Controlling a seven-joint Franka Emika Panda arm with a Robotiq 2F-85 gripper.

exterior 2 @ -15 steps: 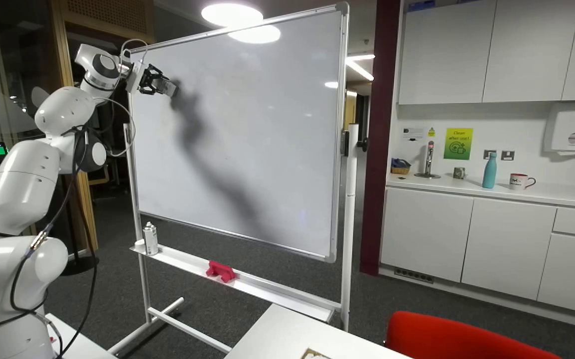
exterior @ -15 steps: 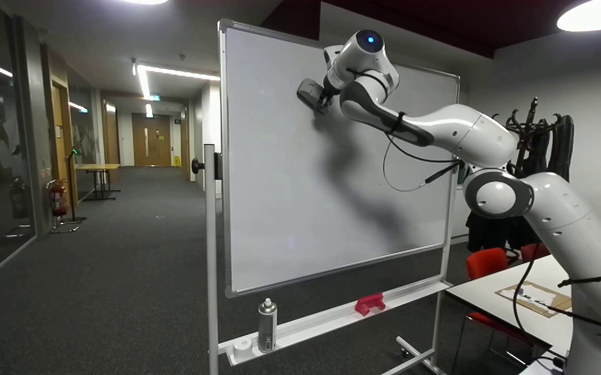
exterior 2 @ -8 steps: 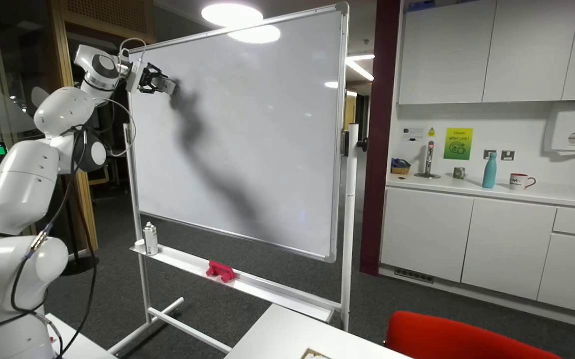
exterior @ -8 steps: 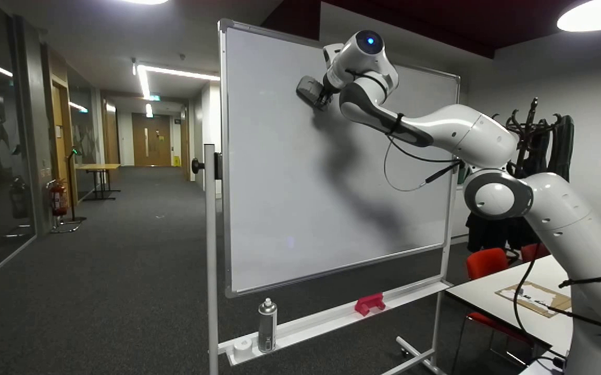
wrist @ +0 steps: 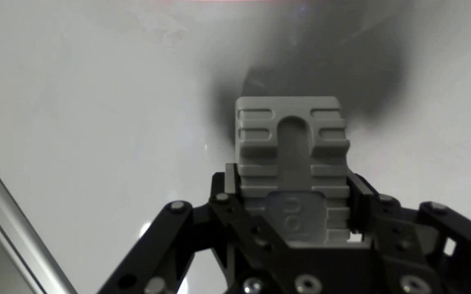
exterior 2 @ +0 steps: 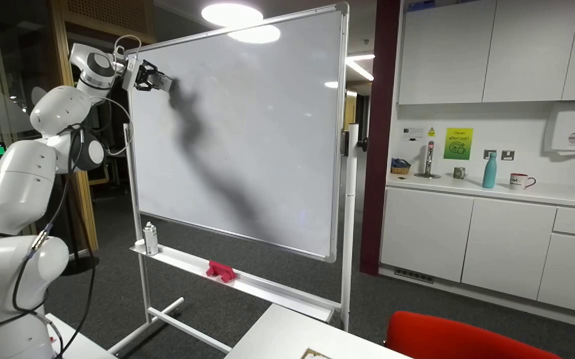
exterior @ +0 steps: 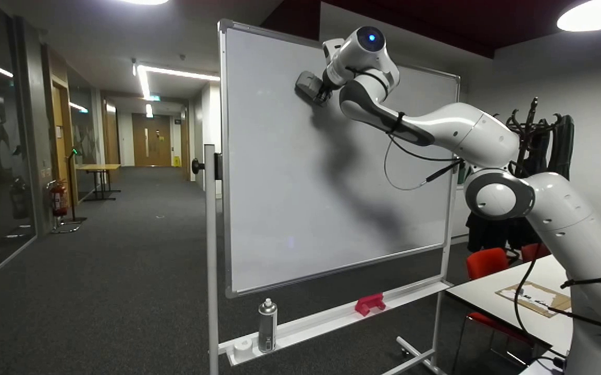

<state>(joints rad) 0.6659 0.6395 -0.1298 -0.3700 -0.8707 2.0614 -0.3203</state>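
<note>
My gripper (wrist: 294, 183) is shut on a grey ribbed eraser (wrist: 292, 159), one dark finger pressed to each side. In both exterior views the eraser (exterior: 308, 85) (exterior 2: 165, 83) is up by the upper part of the whiteboard (exterior: 279, 208), on the side away from the kitchen units. Its far face is at or very close to the board; whether it touches is hidden. A dark arm shadow falls across the white surface (wrist: 96, 102) beyond the eraser. Faint smudges show on the board in the wrist view.
Below the board runs a ledge (exterior: 316, 327) with a spray can (exterior: 267, 325), a white roll (exterior: 242, 348) and a red holder (exterior: 370, 303). The board's metal frame edge (wrist: 11, 220) crosses the wrist view's lower left. A white table (exterior 2: 287, 334) and red chair (exterior 2: 457, 336) stand nearby.
The arm, with the eraser still gripped, has risen a little along the board. In an exterior view it has also shifted slightly toward the board's near side edge.
</note>
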